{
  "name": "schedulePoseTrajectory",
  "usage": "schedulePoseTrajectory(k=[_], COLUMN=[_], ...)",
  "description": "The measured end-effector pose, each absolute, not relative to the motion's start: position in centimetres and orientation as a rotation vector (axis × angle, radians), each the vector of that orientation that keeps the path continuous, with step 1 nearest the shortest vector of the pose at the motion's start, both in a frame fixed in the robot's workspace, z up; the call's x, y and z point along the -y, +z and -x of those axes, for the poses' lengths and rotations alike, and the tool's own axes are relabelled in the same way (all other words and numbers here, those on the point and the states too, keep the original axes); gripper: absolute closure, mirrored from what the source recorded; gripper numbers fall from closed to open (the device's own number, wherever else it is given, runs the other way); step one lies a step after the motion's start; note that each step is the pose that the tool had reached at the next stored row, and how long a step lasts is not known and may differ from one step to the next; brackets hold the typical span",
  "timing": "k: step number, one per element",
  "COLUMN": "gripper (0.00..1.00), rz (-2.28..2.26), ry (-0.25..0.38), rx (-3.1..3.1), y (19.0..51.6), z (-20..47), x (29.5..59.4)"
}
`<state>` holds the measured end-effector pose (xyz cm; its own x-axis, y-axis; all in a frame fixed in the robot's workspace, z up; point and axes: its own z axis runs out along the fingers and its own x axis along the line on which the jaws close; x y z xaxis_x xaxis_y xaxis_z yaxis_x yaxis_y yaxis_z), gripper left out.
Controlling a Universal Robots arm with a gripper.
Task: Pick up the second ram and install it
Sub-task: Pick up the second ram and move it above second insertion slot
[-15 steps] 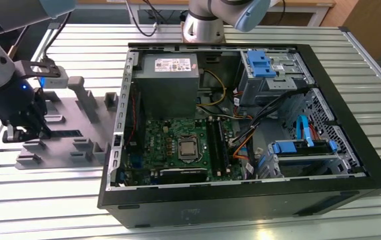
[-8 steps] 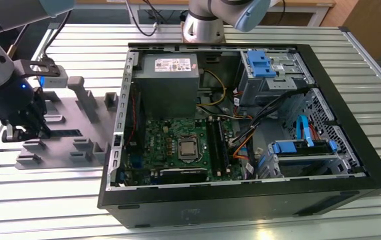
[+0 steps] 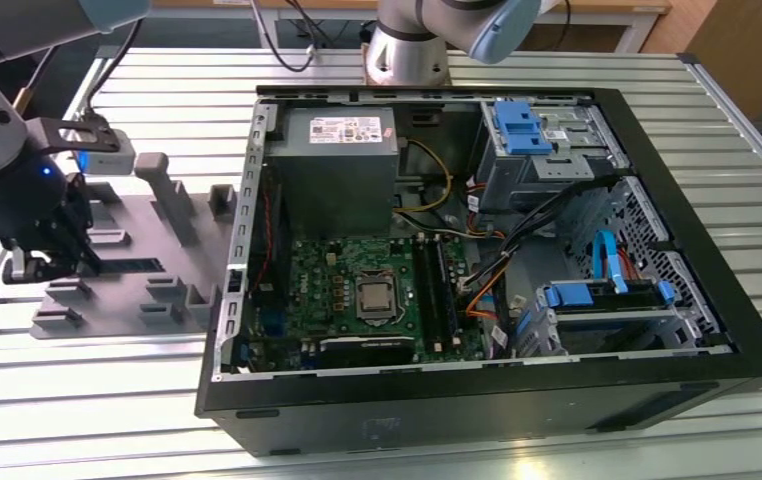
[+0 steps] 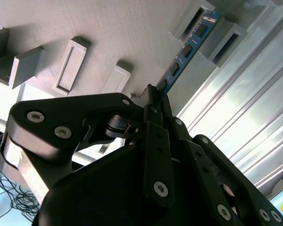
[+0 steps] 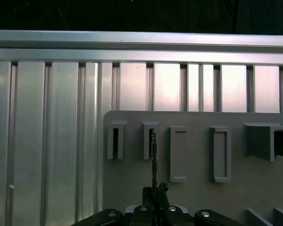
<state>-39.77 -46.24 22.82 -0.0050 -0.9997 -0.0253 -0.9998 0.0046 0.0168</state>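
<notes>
Firstly, at the exterior view's left we find the arm's pincer (image 3: 50, 262) hanging low over the grey fixture (image 3: 114, 215), which lies flat on the slatted metal table (image 3: 88, 390). Upright posts (image 3: 168, 190) rise from the fixture just beside the arm.

In the second wrist view we see the pincer (image 4: 155, 96) clamped on the second ram (image 4: 185, 55), with its black fingers (image 4: 156, 141) drawn together on the near end of the thin blue strip. The strip runs away from the fingertips with its chip-bearing face showing at a slant, and its far end lies between two of the fixture's posts. In the first wrist view the second ram (image 5: 153, 160) shows as a thin dark line leading from the pincer (image 5: 154, 190) to a slotted post (image 5: 145, 146), the second in a row of grey posts. We cannot tell whether the far end is seated in that slot or lifted clear of it.

Moving rightward in the exterior view, an open computer case (image 3: 488, 400) lies on its side on the table, just beside the fixture. Inside it, the green motherboard (image 3: 341, 280) sits in the half nearer the fixture, with a grey power supply (image 3: 334, 150) beyond it. Behind the case stands another robot base (image 3: 408, 55).
</notes>
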Motion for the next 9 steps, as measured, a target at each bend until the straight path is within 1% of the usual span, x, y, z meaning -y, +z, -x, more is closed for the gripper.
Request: schedulePoseTrajectory(k=[9], gripper=[0.86], rz=[2.212], ry=[0.047], rx=[-2.222], y=[23.31], z=[39.77], x=[46.24])
